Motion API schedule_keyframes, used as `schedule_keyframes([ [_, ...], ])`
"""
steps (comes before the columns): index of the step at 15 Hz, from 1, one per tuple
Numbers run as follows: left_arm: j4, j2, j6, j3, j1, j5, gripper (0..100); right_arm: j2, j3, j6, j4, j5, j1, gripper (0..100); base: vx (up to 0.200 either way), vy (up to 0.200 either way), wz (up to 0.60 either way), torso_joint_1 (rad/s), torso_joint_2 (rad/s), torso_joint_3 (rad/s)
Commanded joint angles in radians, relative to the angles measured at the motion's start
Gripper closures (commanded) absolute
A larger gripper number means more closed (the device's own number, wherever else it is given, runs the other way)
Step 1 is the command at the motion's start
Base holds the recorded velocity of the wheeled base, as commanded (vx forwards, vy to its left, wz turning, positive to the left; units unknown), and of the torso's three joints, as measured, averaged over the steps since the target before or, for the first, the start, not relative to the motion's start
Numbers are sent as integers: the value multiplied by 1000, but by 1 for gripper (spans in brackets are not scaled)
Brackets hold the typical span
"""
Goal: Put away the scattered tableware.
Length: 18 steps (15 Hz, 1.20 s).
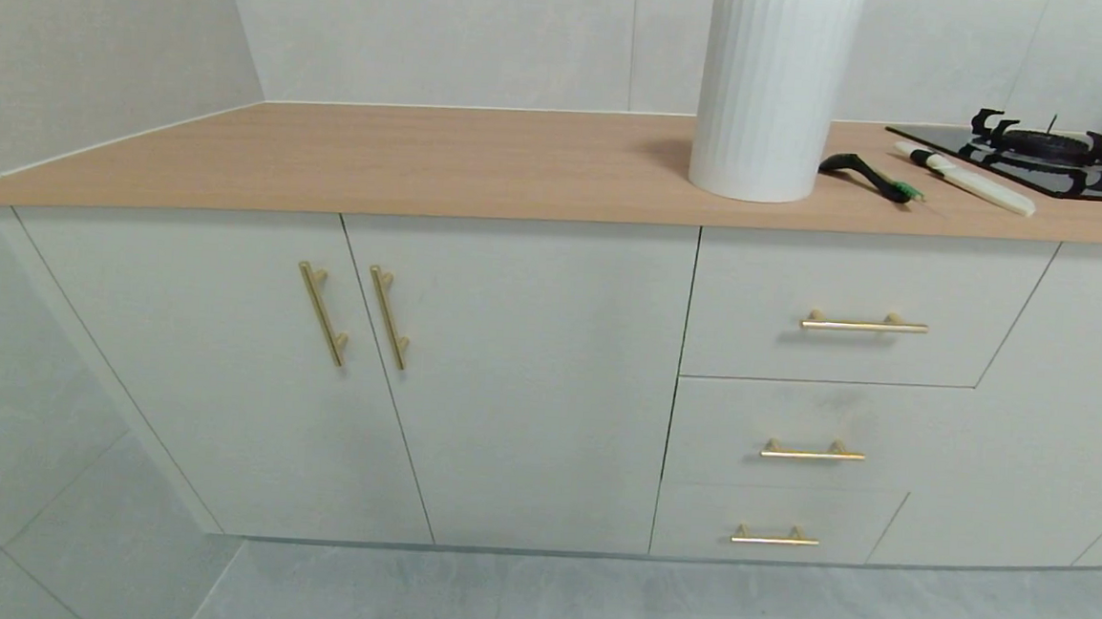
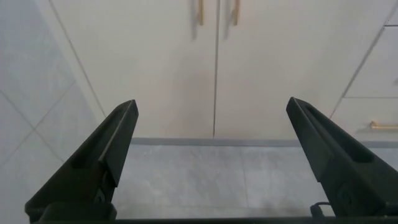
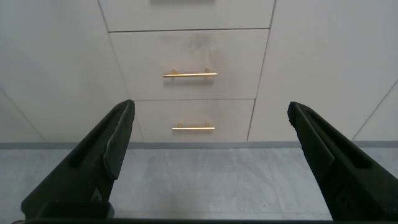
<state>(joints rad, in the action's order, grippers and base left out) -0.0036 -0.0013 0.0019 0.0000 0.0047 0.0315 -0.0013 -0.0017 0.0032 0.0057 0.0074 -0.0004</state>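
1. Where the wooden surface (image 1: 379, 155) runs toward the right edge of the head view, two items are seen lying flat: a black-handled utensil (image 1: 870, 176) with a green tip and, to its right, a long white utensil (image 1: 966, 179) with a dark band near one end. Their exact kind cannot be told.
2. The black-handled utensil is placed just beside the base of a tall white ribbed container (image 1: 770, 93), which stands upright at the upper centre-right of the frame; whether the two touch cannot be told.
3. The white utensil is laid at a slant along the near edge of a black gas hob (image 1: 1048, 153) in the upper right corner.
4. Below the surface, two cabinet doors (image 1: 508, 383) with gold handles are seen at centre left, and three stacked drawers (image 1: 822, 412) with gold handles at centre right, all closed. Grey floor (image 1: 590, 609) fills the bottom of the frame.
5. The left gripper (image 2: 210, 106) is spread wide with nothing held, and is faced toward the cabinet doors, above the floor.
6. The right gripper (image 3: 210, 107) is likewise spread wide and empty, and is faced toward the lower drawers.
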Motion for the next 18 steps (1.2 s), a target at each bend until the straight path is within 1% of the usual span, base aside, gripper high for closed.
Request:
schedule_keyframes([
  [1, 1, 1, -2, 0, 0, 1, 0, 1, 0, 0, 0, 0, -1, 0, 0, 0, 0, 0, 0, 0],
  [4, 1, 1, -2, 0, 0, 1, 0, 1, 0, 0, 0, 0, -1, 0, 200, 0, 0, 2, 7, 1],
  [11, 1, 1, -2, 0, 0, 1, 0, 1, 0, -12, -3, 2, -1, 0, 0, 0, 0, 0, 0, 0],
  [12, 1, 1, -2, 0, 0, 1, 0, 1, -24, -15, -12, -1, -1, 0, 0, 0, 0, 0, 0, 0],
  [13, 1, 1, -2, 0, -2, 1, 0, 30, -129, 26, -24, -1, 7, 0, 0, 0, 0, 0, 0, 0],
  [14, 1, 1, -2, 0, 0, 1, 0, 107, -224, 83, -21, 6, 30, 0, 0, 0, 0, 0, 0, 0],
  [15, 1, 1, -2, 0, 0, 1, 0, 214, -271, 67, -20, 19, 65, 0, 0, 0, 0, 0, 0, 0],
  [17, 1, 1, -2, 0, 0, 1, 0, 445, -311, 15, -26, 34, 111, 0, 0, 0, 0, 0, 0, 0],
  [18, 1, 1, -2, 0, 0, 1, 0, 558, -339, 15, -27, 36, 115, 0, 0, 0, 0, 0, 0, 0],
])
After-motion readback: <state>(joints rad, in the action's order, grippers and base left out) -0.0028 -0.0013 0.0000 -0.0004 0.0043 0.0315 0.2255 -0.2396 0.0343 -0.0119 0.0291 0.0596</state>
